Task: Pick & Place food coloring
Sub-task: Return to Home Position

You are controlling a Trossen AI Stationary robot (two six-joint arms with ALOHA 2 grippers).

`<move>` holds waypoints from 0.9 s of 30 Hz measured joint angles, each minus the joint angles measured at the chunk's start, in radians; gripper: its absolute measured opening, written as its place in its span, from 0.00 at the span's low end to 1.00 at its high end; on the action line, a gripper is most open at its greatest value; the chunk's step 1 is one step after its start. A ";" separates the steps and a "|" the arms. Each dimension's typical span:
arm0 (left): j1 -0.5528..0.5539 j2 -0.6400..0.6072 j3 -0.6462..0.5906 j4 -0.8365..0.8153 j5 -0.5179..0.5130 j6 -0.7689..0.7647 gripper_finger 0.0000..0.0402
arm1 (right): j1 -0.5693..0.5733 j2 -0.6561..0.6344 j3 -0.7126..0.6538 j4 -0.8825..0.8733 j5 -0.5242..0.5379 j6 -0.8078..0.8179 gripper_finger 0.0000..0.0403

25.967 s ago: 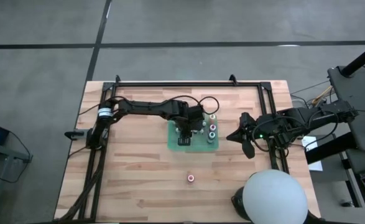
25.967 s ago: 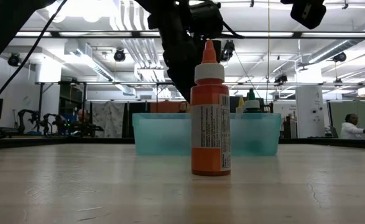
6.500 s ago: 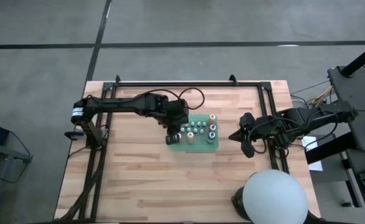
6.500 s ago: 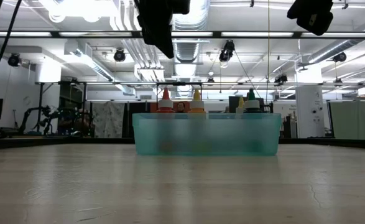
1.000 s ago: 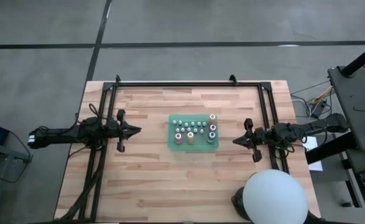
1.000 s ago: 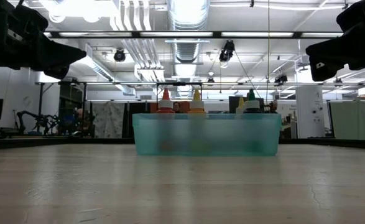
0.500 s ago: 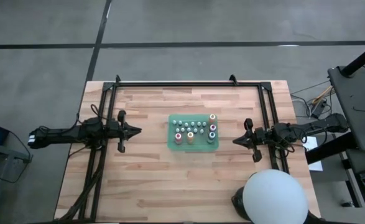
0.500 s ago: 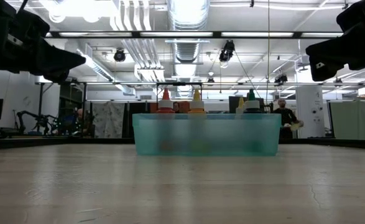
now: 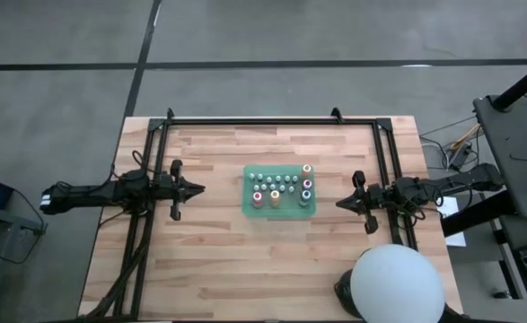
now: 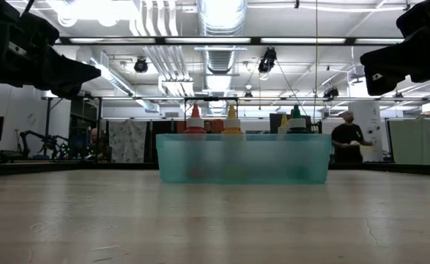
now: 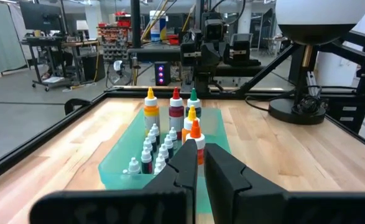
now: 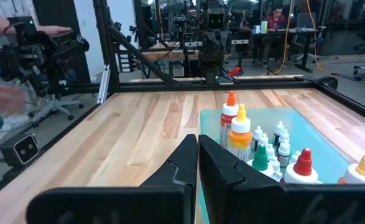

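Observation:
The food coloring bottles stand upright in a translucent green tray at the table's middle. In the low view the pointed caps rise above the tray's wall. The left wrist view shows taller yellow, red and green-capped bottles behind an orange one and several tiny pale-capped ones. My left gripper hangs shut and level left of the tray, well apart from it. My right gripper hangs shut and level right of the tray, near a green-capped bottle.
A black frame rail runs along the table's far edge and down both sides. A white dome lamp stands at the near right corner. A person stands in the room behind; another person's arm shows beyond the table.
Both arms have moved, and the orange-capped bottle that stood in front of the tray now stands in it. A person in the room behind the table has walked toward the right in the low view.

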 joint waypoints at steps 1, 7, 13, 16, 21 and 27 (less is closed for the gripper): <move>0.000 0.000 0.000 0.000 0.000 0.000 0.01 | 0.000 0.000 0.000 0.000 0.000 -0.002 0.02; 0.000 -0.004 0.000 -0.003 0.000 -0.001 0.01 | 0.000 0.000 0.000 0.000 0.000 -0.002 0.02; -0.006 -0.026 0.000 -0.006 0.000 -0.001 0.01 | 0.000 0.000 0.000 0.000 0.000 0.001 0.02; -0.018 -0.060 -0.001 -0.006 0.000 -0.001 0.01 | 0.000 0.000 0.000 0.000 0.000 -0.001 0.02; -0.035 -0.089 -0.001 -0.007 0.000 0.002 0.01 | 0.000 0.000 0.000 0.000 0.000 -0.002 0.02; -0.072 -0.098 -0.002 -0.015 0.000 0.003 0.01 | 0.000 0.000 0.000 0.000 0.000 0.000 0.02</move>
